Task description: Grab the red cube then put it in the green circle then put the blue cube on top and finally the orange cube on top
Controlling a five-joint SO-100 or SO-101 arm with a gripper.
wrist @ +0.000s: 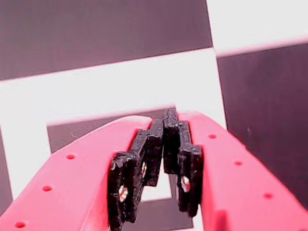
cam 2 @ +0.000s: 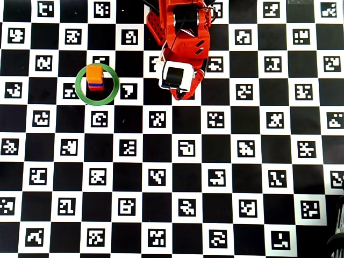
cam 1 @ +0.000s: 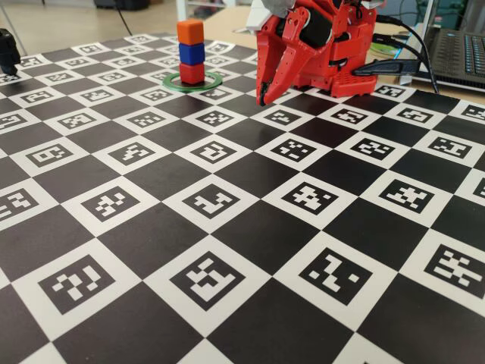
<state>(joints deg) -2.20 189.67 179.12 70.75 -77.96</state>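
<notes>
Stack looks complete: the small matte red plastic cube (cam 1: 192,73) sits inside the thin flat green plastic ring (cam 1: 213,82), the small deep-blue plastic cube (cam 1: 191,54) rests on it, and the small bright-orange plastic cube (cam 1: 190,32) tops the pile. In the fixed view the three are roughly aligned, upright, no obvious lean; the orange one seems turned slightly against the blue one below, hard to be sure. From overhead only the orange cube (cam 2: 95,72) shows fully, with slivers of blue and red at its lower edge, all within the green ring (cam 2: 83,92), somewhat toward the ring's upper part in that view, not dead centre. The red two-finger gripper (cam 1: 262,100) is well apart from the stack, to its right in the fixed view, tip pointing down close to the black-and-white checkered marker mat (cam 1: 227,250). The wrist view shows its black pads (wrist: 144,159) pressed together with nothing between them, only the mat's squares beneath. Judgement: all three placements are done and the arm is parked near its base; nothing appears left beyond staying clear of the tower, which a stray bump could topple.
</notes>
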